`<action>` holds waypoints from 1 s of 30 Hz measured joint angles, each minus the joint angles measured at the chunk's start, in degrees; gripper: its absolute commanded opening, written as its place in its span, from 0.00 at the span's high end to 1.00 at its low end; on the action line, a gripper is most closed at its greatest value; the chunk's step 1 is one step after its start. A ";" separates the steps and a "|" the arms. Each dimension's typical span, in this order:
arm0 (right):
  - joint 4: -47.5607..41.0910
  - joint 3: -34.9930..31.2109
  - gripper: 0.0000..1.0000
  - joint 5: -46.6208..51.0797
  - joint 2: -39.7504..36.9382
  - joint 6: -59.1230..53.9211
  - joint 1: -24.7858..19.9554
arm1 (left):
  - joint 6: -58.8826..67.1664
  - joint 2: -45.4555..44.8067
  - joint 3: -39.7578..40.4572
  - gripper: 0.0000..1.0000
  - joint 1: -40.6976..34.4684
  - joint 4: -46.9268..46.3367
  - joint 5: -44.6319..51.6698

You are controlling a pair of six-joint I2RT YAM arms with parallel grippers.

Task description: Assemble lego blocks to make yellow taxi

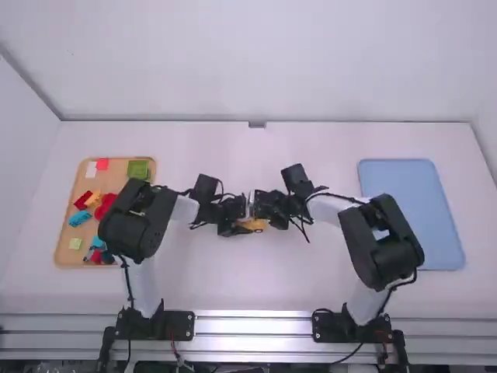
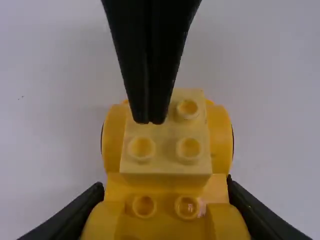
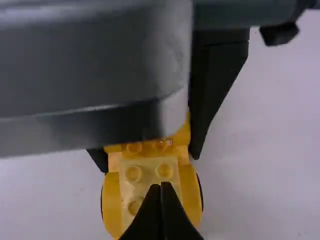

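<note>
One car [image 2: 218,137], gripped by left gripper [image 2: 165,184]; right gripper [image 3: 160,187], closed, probably seats block [image 2: 165,165]. Next: press square, lift.

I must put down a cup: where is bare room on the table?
Between back wall, left arm and right arm; also between the arms, towards the front rail. Crowded: the centre, around the yellow car; the wooden tray.

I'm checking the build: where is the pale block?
At the middle of the table: the left wrist view shows the pale block on the yellow car, under the tips of the right claw.
</note>
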 measured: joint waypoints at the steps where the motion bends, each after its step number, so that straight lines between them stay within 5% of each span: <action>1: 0.66 0.00 0.76 0.50 -0.02 0.26 0.24 | -0.61 0.00 0.02 0.51 0.15 0.42 -0.22; 2: 1.99 -0.09 0.66 0.98 -0.11 0.35 0.28 | -1.03 0.00 0.02 0.49 0.26 0.61 -0.31; 3: 2.78 0.02 0.36 0.92 -0.04 0.57 0.42 | -1.25 0.09 0.00 0.47 0.02 1.20 -0.33; 6: 1.42 -0.52 0.06 -2.19 -1.42 0.59 -0.94 | -2.16 0.11 -0.57 0.44 -0.33 2.75 -0.22; 9: 0.74 -1.79 0.01 -7.48 -4.59 0.55 -3.87 | -3.06 0.15 -1.33 0.36 -0.35 4.66 -0.11; 11: 0.52 -1.84 0.02 -10.34 -7.26 0.57 -6.23 | -3.65 0.15 -1.86 0.01 -0.37 5.81 -0.07; 14: -0.85 -1.84 0.01 -13.84 -12.79 0.57 -10.05 | -5.03 0.17 -2.67 0.01 -0.39 7.85 0.33; 20: 1.18 -1.84 0.02 -18.10 -16.46 0.79 -10.84 | -5.88 -0.76 -2.05 0.01 -0.39 5.31 -0.87; 30: 12.20 -1.81 0.02 -20.02 -15.82 8.04 -8.48 | -11.50 -21.07 2.47 0.01 -0.07 -32.89 -21.81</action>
